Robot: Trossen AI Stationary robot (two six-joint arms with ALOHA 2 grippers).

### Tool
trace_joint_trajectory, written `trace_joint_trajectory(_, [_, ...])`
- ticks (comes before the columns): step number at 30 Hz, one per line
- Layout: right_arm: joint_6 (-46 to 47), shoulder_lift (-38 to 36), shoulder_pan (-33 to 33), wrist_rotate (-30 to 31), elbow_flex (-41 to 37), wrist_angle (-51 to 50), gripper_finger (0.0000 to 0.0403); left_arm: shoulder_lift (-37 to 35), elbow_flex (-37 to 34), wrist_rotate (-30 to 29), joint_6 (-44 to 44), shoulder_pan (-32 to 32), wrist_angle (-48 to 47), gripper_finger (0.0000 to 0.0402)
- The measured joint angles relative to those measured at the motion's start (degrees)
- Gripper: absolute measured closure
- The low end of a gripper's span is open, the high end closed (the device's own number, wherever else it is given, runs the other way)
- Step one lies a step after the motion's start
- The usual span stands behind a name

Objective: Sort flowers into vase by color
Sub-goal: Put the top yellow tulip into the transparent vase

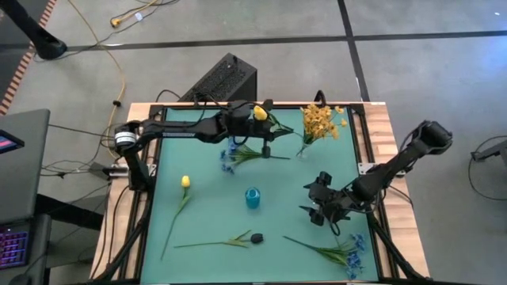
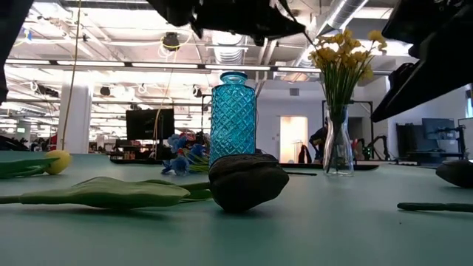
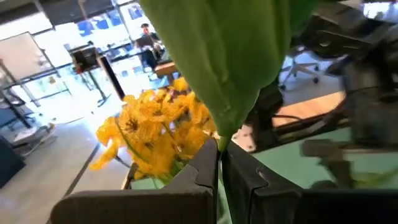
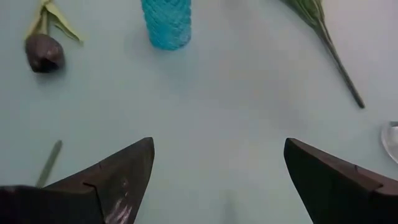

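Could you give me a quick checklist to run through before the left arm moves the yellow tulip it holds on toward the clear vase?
1. Grip: left gripper fingers closed on the yellow tulip stem. Ok.
2. Tulip is lifted clear of the table, high view. Ok.
3. Clear vase stands upright and already holds yellow sprays. Ok.
4. Room in the vase neck for another stem. Cannot tell.
5. Right gripper is open, empty, low over the table away from the clear vase. Ok.
6. Blue vase stands upright mid-table, out of the tulip's likely path. Ok.
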Motion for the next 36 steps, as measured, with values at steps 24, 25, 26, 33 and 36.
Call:
trace_joint_trajectory(24, [-0.2,2.3,-1.5,-0.1,0.0,1.8,0.0019,4.6,1.2,-2.0,-0.3,0.9,0.1,0.0401])
trace_joint_trajectory(25, [-0.2,2.3,-1.5,-0.1,0.0,2.0,0.0019,4.7,1.3,-2.1,-0.2,0.9,-0.2,0.0401])
trace_joint_trajectory(26, [-0.2,2.3,-1.5,-0.1,0.0,1.9,0.0019,4.7,1.3,-2.2,-0.1,0.9,-0.4,0.0401])
trace_joint_trajectory(33, [-0.3,2.3,-2.0,-0.1,0.0,1.9,0.0019,4.6,3.5,-2.5,-0.6,1.0,-5.5,0.0402])
trace_joint_trajectory(36, [-0.3,2.3,-2.2,-0.1,0.0,1.9,0.0019,4.6,4.3,-2.5,-0.5,1.0,-7.1,0.0401])
